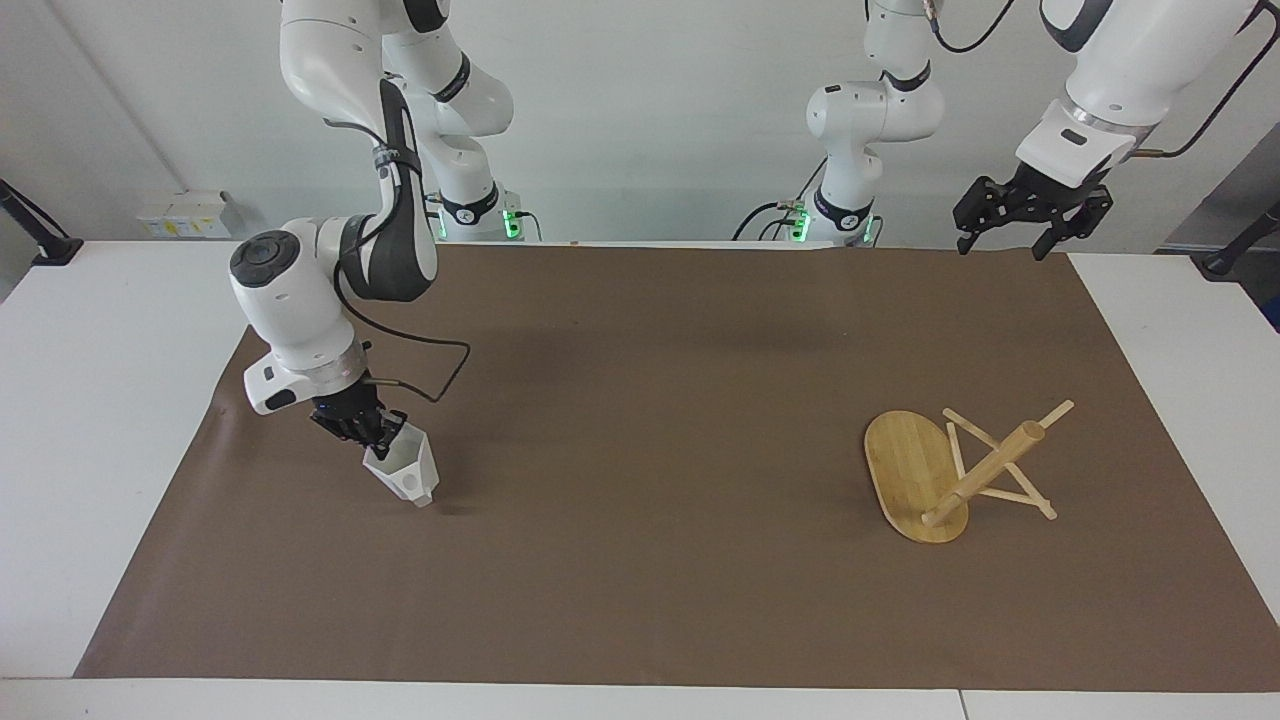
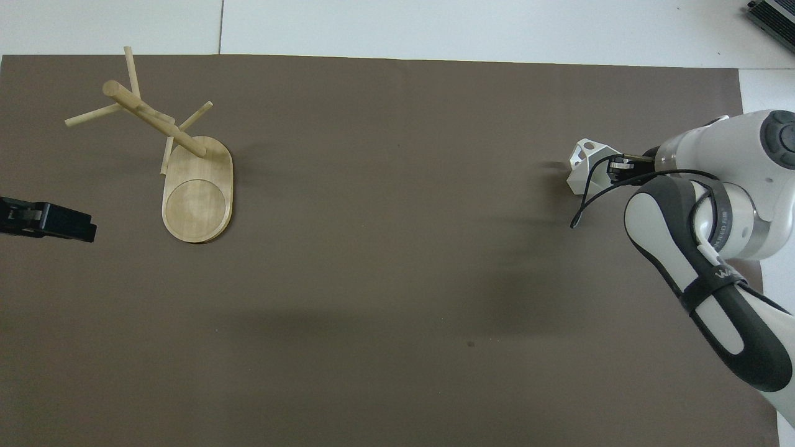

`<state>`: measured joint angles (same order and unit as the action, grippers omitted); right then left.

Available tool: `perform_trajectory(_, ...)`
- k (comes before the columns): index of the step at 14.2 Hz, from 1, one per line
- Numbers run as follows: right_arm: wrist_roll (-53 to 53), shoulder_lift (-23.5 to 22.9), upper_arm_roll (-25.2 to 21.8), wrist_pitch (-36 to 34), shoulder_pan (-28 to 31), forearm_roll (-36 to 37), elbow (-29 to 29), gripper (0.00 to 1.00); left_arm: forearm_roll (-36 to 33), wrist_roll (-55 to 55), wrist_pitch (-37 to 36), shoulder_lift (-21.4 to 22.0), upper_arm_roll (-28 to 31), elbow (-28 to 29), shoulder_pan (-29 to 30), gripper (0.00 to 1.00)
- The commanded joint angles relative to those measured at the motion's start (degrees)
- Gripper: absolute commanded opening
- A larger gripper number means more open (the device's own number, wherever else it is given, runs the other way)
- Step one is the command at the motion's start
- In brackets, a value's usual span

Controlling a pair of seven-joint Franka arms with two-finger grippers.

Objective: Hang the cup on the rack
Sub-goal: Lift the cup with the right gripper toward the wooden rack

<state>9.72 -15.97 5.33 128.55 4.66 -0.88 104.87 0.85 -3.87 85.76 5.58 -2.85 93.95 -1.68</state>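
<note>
White and faceted, the small matte cup (image 1: 403, 470) with its pierced blocky handle hangs tilted in our right gripper (image 1: 372, 434), which is clenched on its rim, just above the brown mat (image 1: 640, 600) at the right arm's end of the table. We judge the step in hand to be the carry. The light bamboo rack (image 1: 958, 470), with oval base, thick post and thin pegs, stands well apart at the left arm's end. Our left gripper (image 1: 1012, 236) waits with fingers spread, raised over the mat's edge by its base. Next we must bring the cup over to the rack, turn the handle's hole toward a peg tip and thread it on.
</note>
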Motion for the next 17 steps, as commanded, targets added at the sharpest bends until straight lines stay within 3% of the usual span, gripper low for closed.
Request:
perform_trajectory(1, 0.8, 0.8, 5.3, -3.0, 0.4, -0.4, -4.1, 0.0, -0.5, -0.2, 0.4, 2.2, -0.3, 2.4, 0.9, 1.0)
perform_trajectory(3, 0.6, 0.6, 9.5, -2.3, 0.4, -2.4, -7.2, 0.0, -0.5, -0.1, 0.6, 2.2, -0.4, 2.7, 0.8, 1.0)
perform_trajectory(6, -2.4, 0.1, 11.2, -0.9, 0.5, -17.8, -11.3, 0.0, -0.5, -0.1, 1.0, 2.5, -0.4, 3.3, 0.9, 1.0)
perform_trajectory(10, -16.5, 0.5, 12.9, 3.3, 0.5, -31.6, -12.1, 0.0, 3.3, 2.5, 1.3, 2.4, -0.2, 3.5, 1.0, 1.0)
perform_trajectory(13, -20.2, 0.4, 16.0, 3.5, 0.5, -39.5, -14.1, 0.0, 5.9, 10.2, 1.4, 1.7, -0.3, 3.3, 0.5, 1.0)
perform_trajectory(17, -28.6, 0.2, 22.1, 3.4, 0.5, -47.1, -15.4, 0.0, 15.0, 29.1, 1.4, -1.7, -0.5, 0.1, 0.2, 1.0)
